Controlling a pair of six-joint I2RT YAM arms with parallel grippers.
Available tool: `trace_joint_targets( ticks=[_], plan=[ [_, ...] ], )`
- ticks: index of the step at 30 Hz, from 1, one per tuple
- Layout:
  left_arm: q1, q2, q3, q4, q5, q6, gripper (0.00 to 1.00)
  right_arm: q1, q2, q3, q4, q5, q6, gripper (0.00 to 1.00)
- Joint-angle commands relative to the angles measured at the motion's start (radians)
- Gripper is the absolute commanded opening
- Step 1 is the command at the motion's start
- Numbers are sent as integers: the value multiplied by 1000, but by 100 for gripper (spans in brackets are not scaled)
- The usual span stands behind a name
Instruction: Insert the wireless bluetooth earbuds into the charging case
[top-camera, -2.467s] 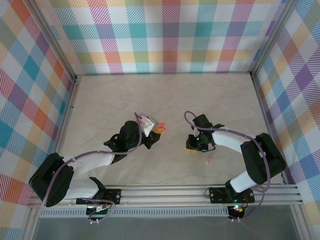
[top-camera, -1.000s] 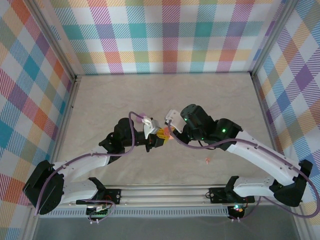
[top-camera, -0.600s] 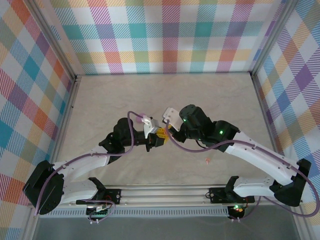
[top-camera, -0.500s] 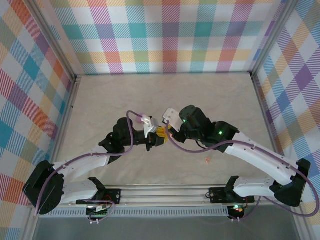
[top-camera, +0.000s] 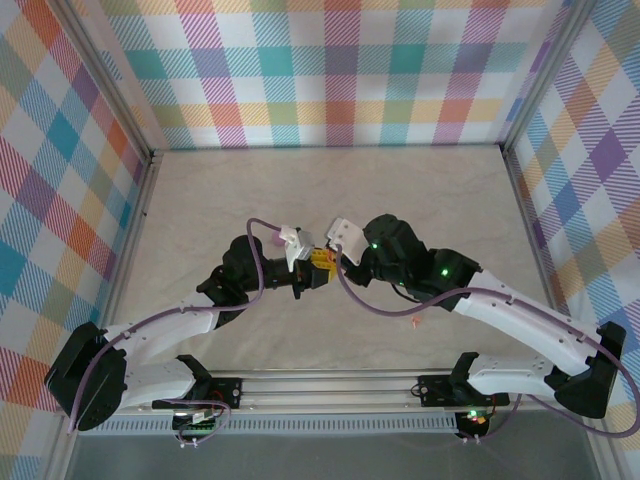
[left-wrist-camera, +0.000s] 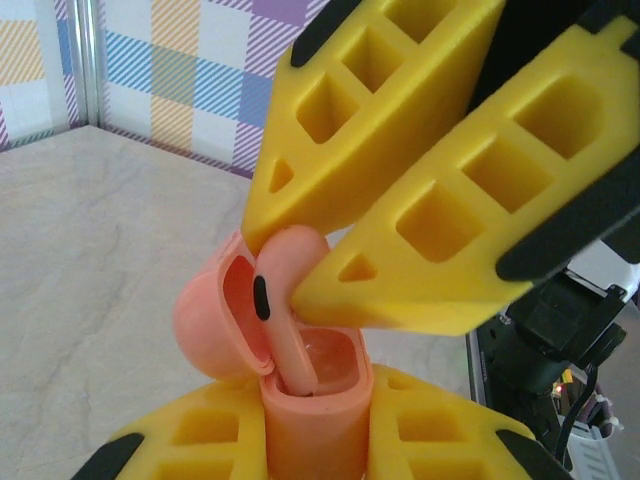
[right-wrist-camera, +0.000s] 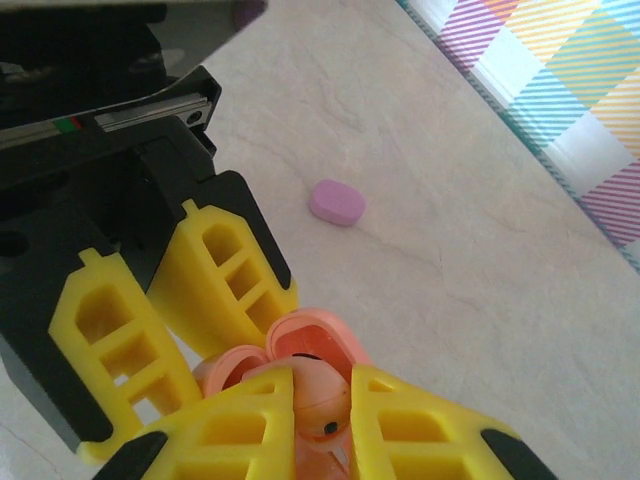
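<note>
Salmon earbud (left-wrist-camera: 290, 330) sits inside the case (left-wrist-camera: 312, 430) rim, plaid walls (top-camera: 340, 70) well away.

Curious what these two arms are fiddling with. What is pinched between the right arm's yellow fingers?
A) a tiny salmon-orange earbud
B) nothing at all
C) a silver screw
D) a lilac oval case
A: the right gripper is shut on the tiny salmon-orange earbud, whose stem dips into the open salmon-orange plastic case held by the left gripper.

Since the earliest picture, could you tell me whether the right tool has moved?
Yes: the right tool has swung left, away from the loose earbud on the table, to the charging case in the left tool.
</note>
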Motion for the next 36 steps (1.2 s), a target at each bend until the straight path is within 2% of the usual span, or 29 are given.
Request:
trace_joint_targets(
  ticks=[1, 9, 14, 23, 31, 36],
  plan=[
    [0, -27, 0, 65, 0, -19, 0, 8, -17, -21, 49, -27, -17, 16],
    [0, -28, 2, 64, -4, -25, 0, 8, -18, -42, 59, -63, -27, 17],
    [0, -33, 3, 62, -12, -22, 0, 9, -21, -38, 11, -112, -27, 26],
    [-1, -36, 9, 53, -14, -19, 0, 9, -38, -26, 20, -132, -3, 33],
    [-1, -41, 1, 62, -15, -23, 0, -3, -19, 43, -21, -207, 76, 40],
    [-2, -46, -16, 89, -36, -33, 0, -51, -18, 111, -64, -271, 158, 44]
  ],
)
